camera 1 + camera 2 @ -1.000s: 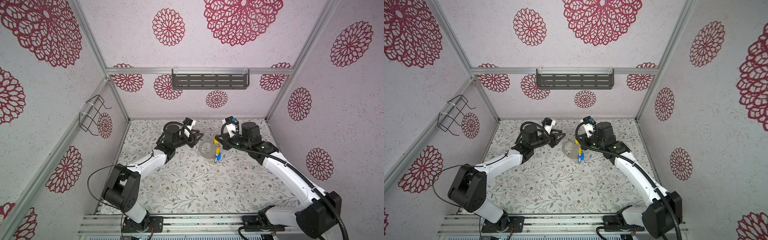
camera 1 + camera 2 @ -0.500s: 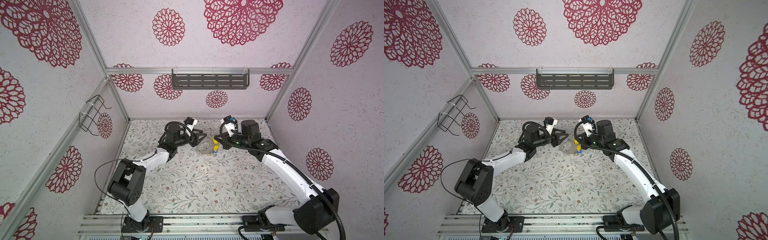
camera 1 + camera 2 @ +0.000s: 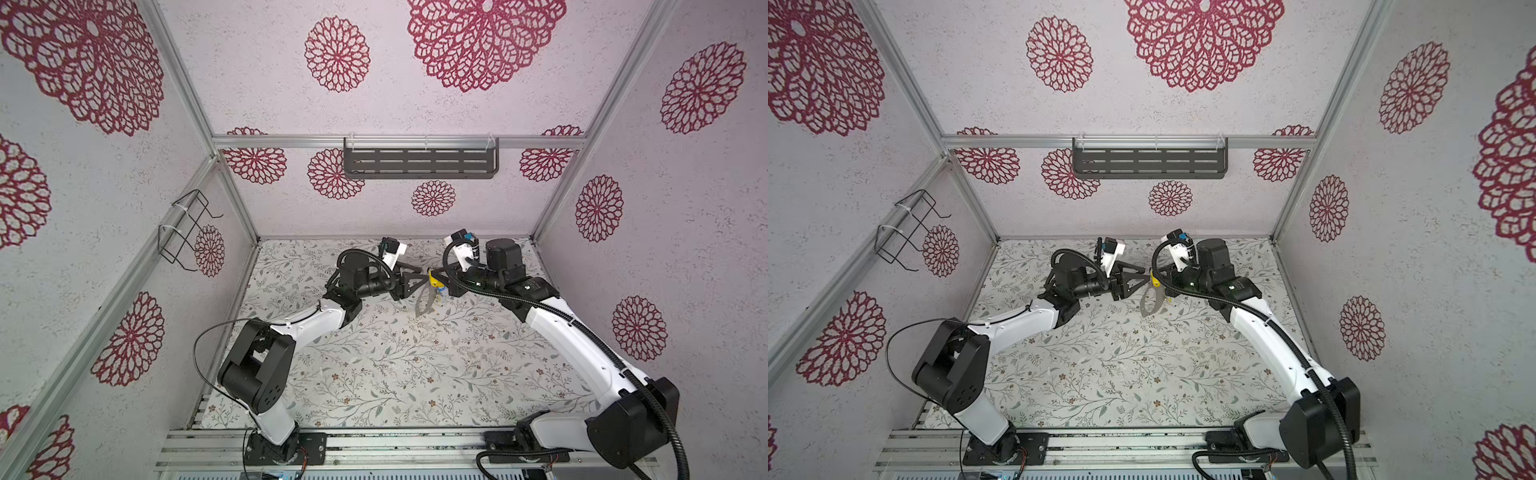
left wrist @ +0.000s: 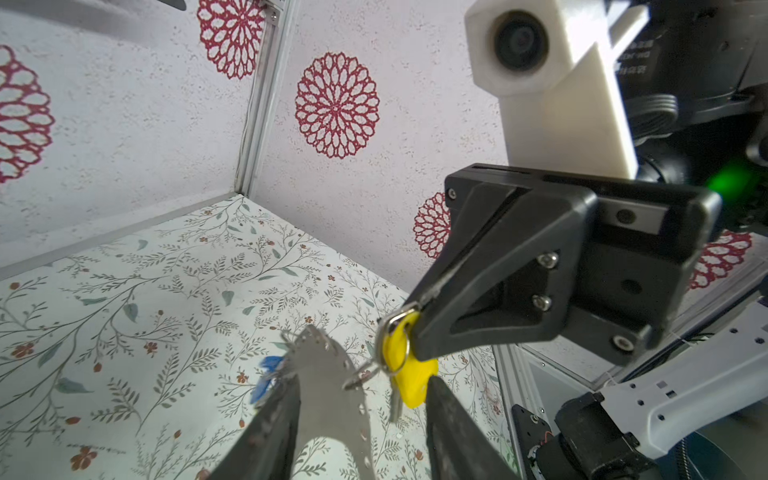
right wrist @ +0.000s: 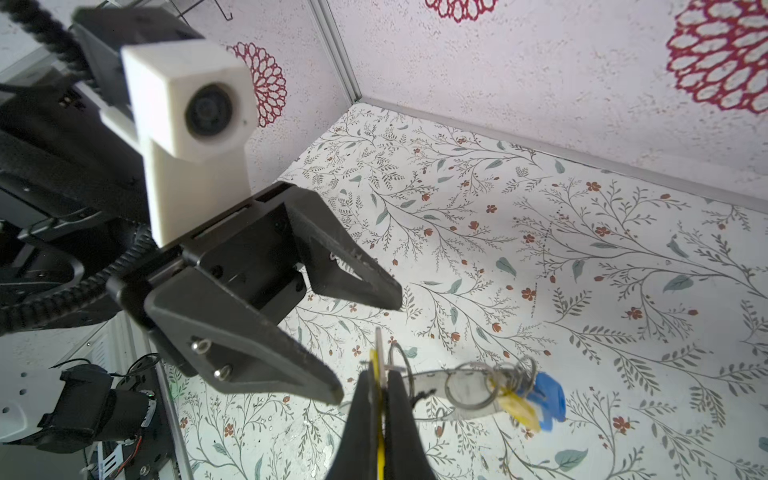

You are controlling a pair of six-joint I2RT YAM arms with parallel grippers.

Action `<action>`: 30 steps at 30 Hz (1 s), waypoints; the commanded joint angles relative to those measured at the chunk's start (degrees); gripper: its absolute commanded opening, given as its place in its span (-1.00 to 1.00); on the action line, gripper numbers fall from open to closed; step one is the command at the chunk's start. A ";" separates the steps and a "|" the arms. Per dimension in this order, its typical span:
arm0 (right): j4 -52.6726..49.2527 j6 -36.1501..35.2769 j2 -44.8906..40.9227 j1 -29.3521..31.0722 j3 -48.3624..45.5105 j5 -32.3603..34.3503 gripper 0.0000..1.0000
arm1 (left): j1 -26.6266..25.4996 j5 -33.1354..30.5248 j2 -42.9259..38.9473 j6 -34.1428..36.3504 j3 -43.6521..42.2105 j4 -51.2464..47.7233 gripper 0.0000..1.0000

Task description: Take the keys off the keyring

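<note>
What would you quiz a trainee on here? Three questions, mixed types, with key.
1. True or false: the right gripper is shut on a yellow key tag.
2. The left gripper is: A shut on a tag; B open; C out of view.
3. Besides yellow, what colour of tag hangs from the keyring?

Key: 1 true; 2 B; 3 blue, the blue tag.

Keyring (image 4: 326,380): dull grey metal. Yellow key (image 4: 410,377): smooth plastic; loop (image 4: 388,323): shiny metal. Floor (image 4: 166,291): matt printed sheet.
</note>
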 commanded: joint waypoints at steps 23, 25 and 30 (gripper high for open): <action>2.93 -0.44 -3.05 -0.44 2.51 -5.24 -1.00 | -0.27 4.53 4.30 -6.15 3.59 6.88 -0.39; 3.27 -0.34 -3.15 -0.52 2.41 -4.87 -1.00 | -0.69 5.66 4.70 -6.72 3.95 7.07 -0.54; 3.65 -0.18 -3.05 -0.64 2.22 -4.42 -1.00 | -1.48 7.01 4.62 -7.71 3.64 8.30 -0.75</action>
